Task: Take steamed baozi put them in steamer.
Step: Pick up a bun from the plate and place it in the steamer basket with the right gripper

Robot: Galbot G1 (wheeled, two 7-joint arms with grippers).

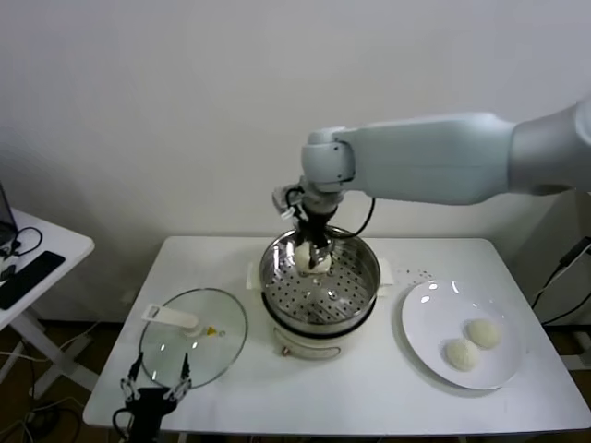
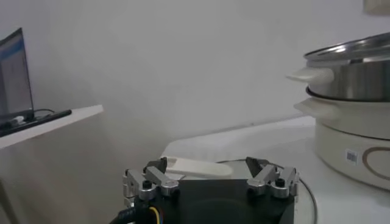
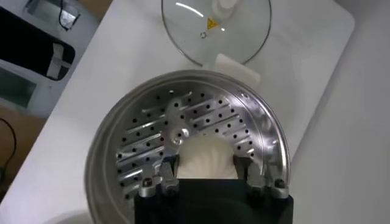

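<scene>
**Entry: bun held inside steamer basket, release pending — risks noted**

- **Right gripper** point(image 1: 314, 251): reaches down into the steamer point(image 1: 367, 277), clamped on one steamed baozi point(image 1: 312, 260). The right wrist view shows the bun point(image 3: 205, 159) squeezed between both fingers, over the perforated floor near the far wall. Whether it already rests on the floor cannot be told.
- **Left gripper** point(image 1: 159, 377): parked at the front left edge of the counter point(image 1: 305, 392), fingers spread and empty, just beside the glass lid point(image 1: 192, 334).
- **Remaining stock:** two steamed baozi point(image 1: 472, 343) lie side by side on the white plate point(image 1: 427, 323), right of the steamer. No other bun is visible in the basket.
- **Also present:** side table point(image 1: 51, 249) with dark devices, well apart at left.

**Hazards, as judged:**
1. Soft dough may stick to a finger on opening and lift out with the gripper, or drop crooked.
2. If the bun hangs above the floor, release could let it roll across the perforated steel, crowding the space for the next two.
3. The fingers stand close to the basket wall; a slanted withdrawal could clip the rim and shift the pot on its cream base.
4. Too hard a clamp would dent the bun.
</scene>
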